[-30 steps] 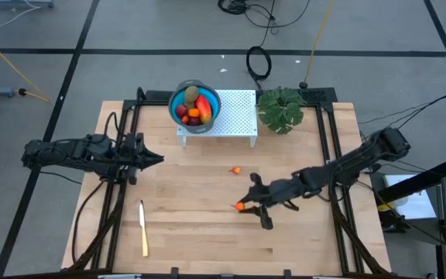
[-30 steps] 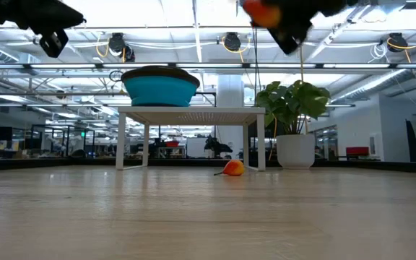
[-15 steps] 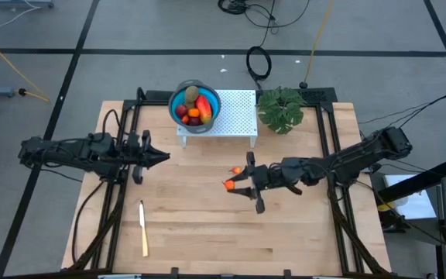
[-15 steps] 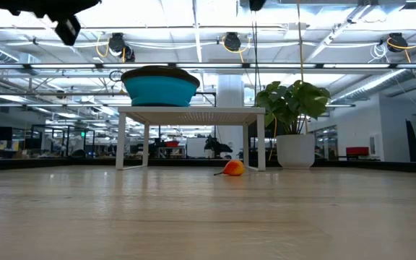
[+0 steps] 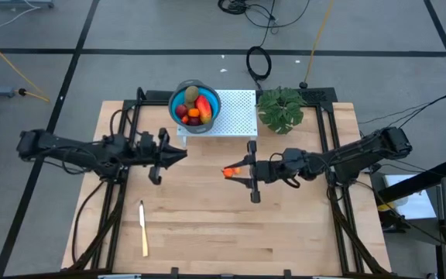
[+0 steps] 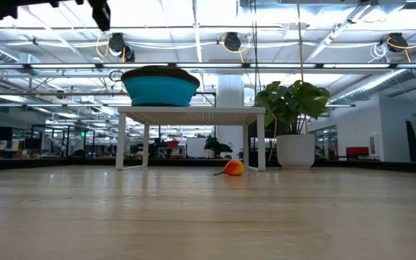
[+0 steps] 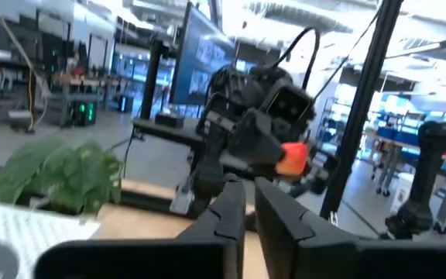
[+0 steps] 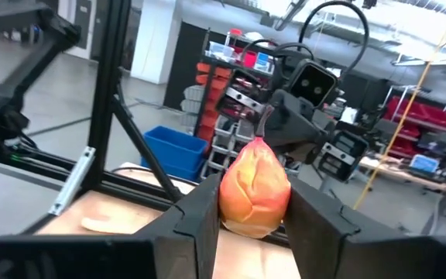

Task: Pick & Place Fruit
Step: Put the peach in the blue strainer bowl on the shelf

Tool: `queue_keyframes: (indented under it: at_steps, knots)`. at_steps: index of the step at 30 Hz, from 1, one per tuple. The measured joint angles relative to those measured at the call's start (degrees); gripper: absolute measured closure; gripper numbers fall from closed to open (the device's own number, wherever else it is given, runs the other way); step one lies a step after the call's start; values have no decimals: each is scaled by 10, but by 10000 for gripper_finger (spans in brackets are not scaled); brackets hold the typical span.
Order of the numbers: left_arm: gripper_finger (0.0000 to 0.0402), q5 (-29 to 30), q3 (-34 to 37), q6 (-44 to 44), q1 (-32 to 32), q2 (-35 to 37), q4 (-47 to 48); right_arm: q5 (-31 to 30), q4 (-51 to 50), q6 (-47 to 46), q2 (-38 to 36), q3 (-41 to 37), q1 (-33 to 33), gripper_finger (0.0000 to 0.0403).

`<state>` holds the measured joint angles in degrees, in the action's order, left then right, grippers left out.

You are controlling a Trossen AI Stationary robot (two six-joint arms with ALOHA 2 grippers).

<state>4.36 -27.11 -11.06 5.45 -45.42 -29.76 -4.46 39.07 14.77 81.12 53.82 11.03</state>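
A small orange-red fruit (image 8: 254, 194) sits between the fingers of my right gripper (image 5: 231, 172), which is shut on it above the table's middle. My left gripper (image 5: 183, 153) hangs shut and empty to the left of it, its tips pointing at the right gripper. A blue bowl (image 5: 194, 105) holding several fruit pieces stands on a white perforated stand (image 5: 235, 116) at the far edge. In the low view another small orange fruit (image 6: 232, 168) lies on the table in front of the stand. My right gripper pinches the small fruit by its two opposite sides (image 8: 227, 198) between its two fingers (image 8: 316, 221). The fingers lie about level and come from the table's right. The fruit is lifted clear of the table, its pointed end toward my left gripper.
A leafy potted plant (image 5: 281, 108) stands right of the stand. A cream-yellow knife (image 5: 142, 227) lies near the front left. Black frame rails (image 5: 327, 139) run along the table's left and right sides. Bare wood spreads across the near half.
My right gripper has risen and gone toward the table's far left, toward the bowl, carrying the fruit and rolling its wrist; it has left the low view upward. My left gripper has gone toward the table's right and tipped up to level.
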Motion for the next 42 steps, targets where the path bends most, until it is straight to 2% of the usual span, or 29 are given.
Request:
queue_keyframes:
  at_steps: [9, 19, 24, 30, 42]
  knots:
    - [302, 16, -23, 58, 19, -121, -162, 0, 1, 39, 0, 0, -29, 282]
    - [206, 17, -132, 99, 26, -237, -168, 0, 1, 44, 0, 0, -51, 282]
    - [170, 17, -156, 113, 26, -272, -167, 0, 1, 55, 0, 0, -51, 282]
    - [148, 23, -176, 110, 26, -299, -153, 0, 1, 57, 0, 0, -51, 282]
    - [147, 38, -216, 108, 25, -344, -131, 1, 1, 55, 0, 0, -51, 282]
